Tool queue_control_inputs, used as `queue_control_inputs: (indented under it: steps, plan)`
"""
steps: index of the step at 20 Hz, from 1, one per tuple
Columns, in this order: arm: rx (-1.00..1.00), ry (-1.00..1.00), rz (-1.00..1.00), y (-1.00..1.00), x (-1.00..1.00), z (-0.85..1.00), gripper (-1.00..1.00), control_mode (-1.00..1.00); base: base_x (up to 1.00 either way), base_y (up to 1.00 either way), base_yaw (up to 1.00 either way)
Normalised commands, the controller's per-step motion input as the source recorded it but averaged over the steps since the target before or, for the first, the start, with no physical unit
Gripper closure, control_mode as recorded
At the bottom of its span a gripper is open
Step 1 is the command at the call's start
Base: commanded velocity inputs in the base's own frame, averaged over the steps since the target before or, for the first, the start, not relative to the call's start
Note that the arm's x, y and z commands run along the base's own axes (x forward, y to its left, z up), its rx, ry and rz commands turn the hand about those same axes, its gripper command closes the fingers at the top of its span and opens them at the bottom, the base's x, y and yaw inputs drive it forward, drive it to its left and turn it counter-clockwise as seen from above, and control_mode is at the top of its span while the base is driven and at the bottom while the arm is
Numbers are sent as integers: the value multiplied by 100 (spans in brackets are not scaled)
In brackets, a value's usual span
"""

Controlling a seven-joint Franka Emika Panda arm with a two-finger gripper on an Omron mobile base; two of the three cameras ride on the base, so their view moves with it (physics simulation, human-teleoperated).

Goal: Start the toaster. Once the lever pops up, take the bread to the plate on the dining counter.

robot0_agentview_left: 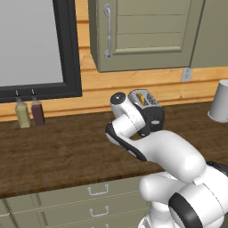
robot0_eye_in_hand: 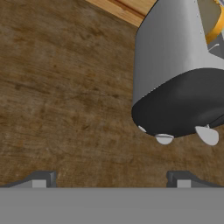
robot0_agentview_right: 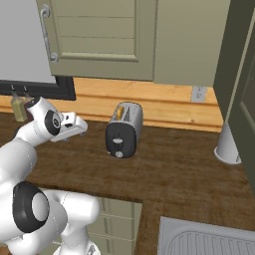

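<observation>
The toaster (robot0_agentview_right: 123,130) has brushed silver metal sides and a matt black plastic end. The worktop (robot0_agentview_right: 179,174) is dark, grainy wood, matt; the wall boards (robot0_agentview_right: 164,102) behind look like pale, smooth varnished wood.

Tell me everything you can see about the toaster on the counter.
The toaster is small and rounded, with a black end face, silver-grey sides and slots on top. It stands upright on the dark wooden counter, near the wooden back wall and clear of it. A small pale knob and a lever show low on the black end. Something tan and orange shows in a slot from the left base view. Nothing grips it; the open gripper is beside it.
</observation>
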Motion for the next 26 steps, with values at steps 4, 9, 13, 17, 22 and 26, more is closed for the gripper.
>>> queue_control_inputs:
  steps: [4, 9, 13, 17, 22, 26]
  plan:
    - [0, 0, 0, 0, 0, 0, -100, -100, 0, 0, 0]
    - [0, 0, 0, 0, 0, 0, -100, -100, 0, 0, 0]
    - [0, 0, 0, 0, 0, 0, -100, -100, 0, 0, 0]
    - [0, 0, 0, 0, 0, 0, -100, -100, 0, 0, 0]
    - [0, 0, 0, 0, 0, 0, -100, -100, 0, 0, 0]
    - [0, 0, 0, 0, 0, 0, -100, -100, 0, 0, 0]
